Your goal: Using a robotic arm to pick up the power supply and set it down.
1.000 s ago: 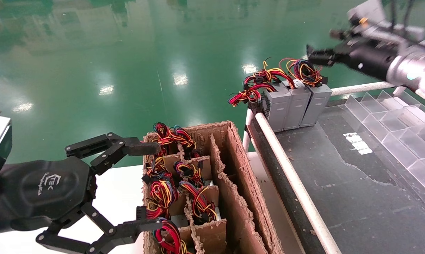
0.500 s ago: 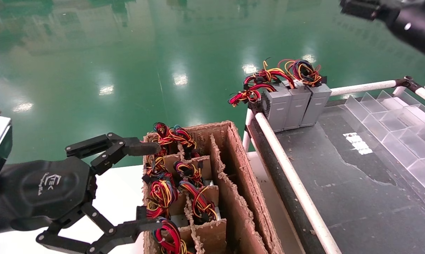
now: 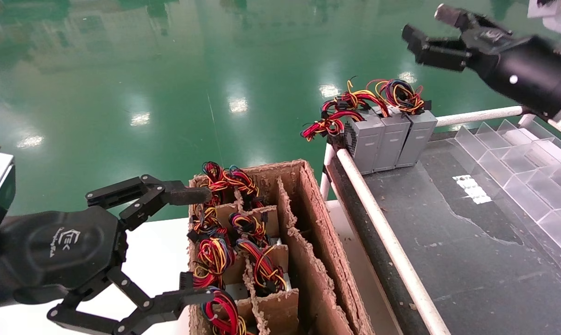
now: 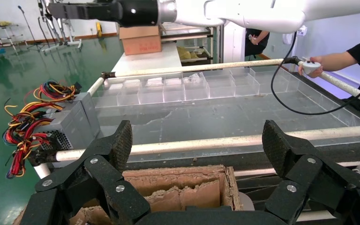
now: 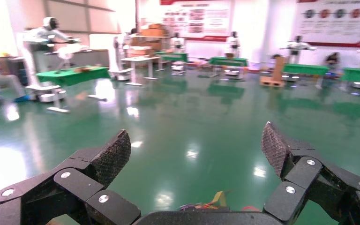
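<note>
Three grey power supplies stand side by side at the far corner of the dark table. The right-hand one is the power supply (image 3: pixel 417 135), topped by a looped red, yellow, orange and blue wire bundle (image 3: pixel 401 95). My right gripper (image 3: pixel 424 25) hangs open and empty in the air above and slightly right of that bundle, not touching it. The right wrist view shows its open gripper (image 5: pixel 194 150) over green floor, with a few wire ends (image 5: pixel 211 204) at the picture's edge. My left gripper (image 3: pixel 201 245) is parked open beside the cardboard box.
A worn cardboard box (image 3: pixel 308 223) with dividers holds several more wired units. A white rail (image 3: pixel 387 237) edges the dark table (image 3: pixel 471 260). Clear plastic compartments (image 3: pixel 531 163) line its right side. A person's hand (image 4: pixel 328 61) holds a cabled controller at the table's far rail.
A second ago the right gripper was level with the wire bundle. It rose to the top edge of the view, then came back lower and leftward, above the bundle. The left arm stayed still.
</note>
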Robot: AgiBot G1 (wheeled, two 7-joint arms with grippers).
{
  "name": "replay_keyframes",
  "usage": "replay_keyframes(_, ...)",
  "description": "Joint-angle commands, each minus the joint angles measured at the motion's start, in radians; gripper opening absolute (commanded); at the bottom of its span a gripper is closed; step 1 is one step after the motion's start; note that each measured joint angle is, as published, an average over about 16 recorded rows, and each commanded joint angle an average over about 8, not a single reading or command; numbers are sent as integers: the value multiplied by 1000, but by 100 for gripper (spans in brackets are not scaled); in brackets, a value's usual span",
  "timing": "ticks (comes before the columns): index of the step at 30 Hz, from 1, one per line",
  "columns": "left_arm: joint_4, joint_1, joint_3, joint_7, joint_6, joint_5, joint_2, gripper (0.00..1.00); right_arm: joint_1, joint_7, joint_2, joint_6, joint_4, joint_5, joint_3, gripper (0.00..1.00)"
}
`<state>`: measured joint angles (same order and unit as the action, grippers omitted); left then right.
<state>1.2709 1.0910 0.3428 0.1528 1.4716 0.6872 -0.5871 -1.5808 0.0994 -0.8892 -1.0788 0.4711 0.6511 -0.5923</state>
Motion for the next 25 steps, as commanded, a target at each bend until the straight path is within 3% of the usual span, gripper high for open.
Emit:
replay_keyframes(1,0,0,0,0,0,0,0,100,27,-15,15,-22,43,4,17,100)
replay_keyframes(25,0,0,0,0,0,0,0,100,327,-185,180,-269,525,51,202,100)
